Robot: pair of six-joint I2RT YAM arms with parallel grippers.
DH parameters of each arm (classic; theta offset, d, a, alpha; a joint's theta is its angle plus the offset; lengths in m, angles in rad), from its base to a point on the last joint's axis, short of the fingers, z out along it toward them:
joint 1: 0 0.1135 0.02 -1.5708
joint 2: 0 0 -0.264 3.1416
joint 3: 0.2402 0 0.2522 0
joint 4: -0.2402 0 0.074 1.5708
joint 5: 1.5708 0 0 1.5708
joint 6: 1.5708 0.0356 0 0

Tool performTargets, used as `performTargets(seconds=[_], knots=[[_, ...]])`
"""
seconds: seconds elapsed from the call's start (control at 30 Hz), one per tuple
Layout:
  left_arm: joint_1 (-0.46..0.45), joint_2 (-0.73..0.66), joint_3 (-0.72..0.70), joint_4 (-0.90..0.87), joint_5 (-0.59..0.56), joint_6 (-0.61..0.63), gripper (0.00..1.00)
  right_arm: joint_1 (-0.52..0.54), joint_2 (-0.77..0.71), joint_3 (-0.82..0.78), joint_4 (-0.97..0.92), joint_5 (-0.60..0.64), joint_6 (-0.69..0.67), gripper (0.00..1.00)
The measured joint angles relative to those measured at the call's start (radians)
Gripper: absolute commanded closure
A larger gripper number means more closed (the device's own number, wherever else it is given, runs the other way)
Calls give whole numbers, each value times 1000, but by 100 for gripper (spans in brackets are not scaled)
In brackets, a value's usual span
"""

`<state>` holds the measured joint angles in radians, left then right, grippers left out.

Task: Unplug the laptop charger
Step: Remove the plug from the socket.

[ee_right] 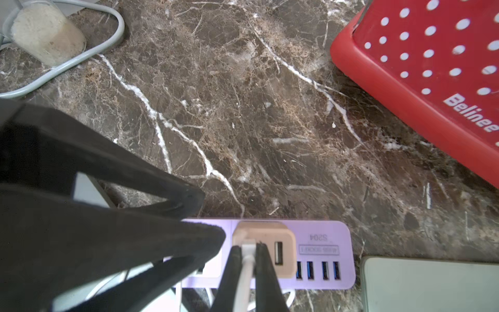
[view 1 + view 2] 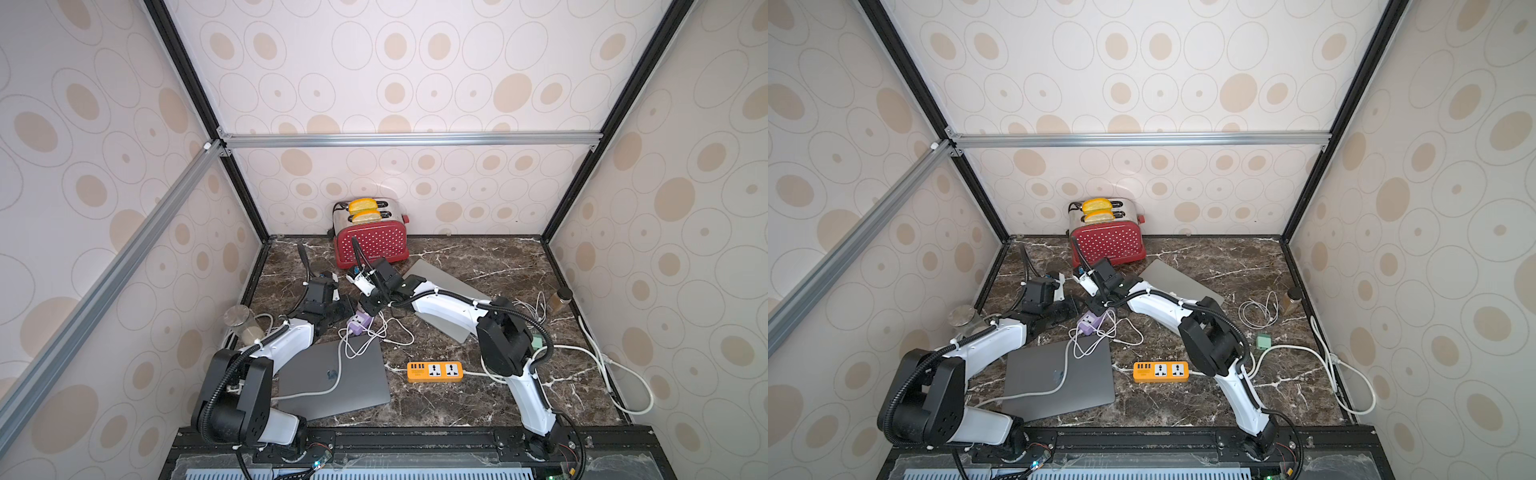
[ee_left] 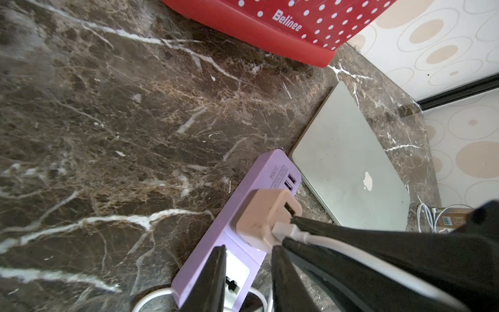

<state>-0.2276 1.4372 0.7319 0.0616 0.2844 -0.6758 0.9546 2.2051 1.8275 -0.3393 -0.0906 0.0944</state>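
Where the charger sits: beige charger adapter seated in the purple power strip, with the white USB plug in the adapter's port.
Right gripper: fingers pinched tight on the white USB plug.
Left gripper: fingers part open above the purple power strip, at its socket end.
Strip's neighbours, in both top views: red toaster at twelve o'clock, silver laptop at two, orange power strip at four, grey laptop at seven.
Cable: white cable looped beside the strip and across the grey laptop's lid.
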Motion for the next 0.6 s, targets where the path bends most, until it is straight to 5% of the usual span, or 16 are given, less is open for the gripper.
performTargets(seconds=[0.6], knots=[[11, 56, 0, 18, 14, -43, 68, -4, 0, 3, -6, -26, 10, 100]])
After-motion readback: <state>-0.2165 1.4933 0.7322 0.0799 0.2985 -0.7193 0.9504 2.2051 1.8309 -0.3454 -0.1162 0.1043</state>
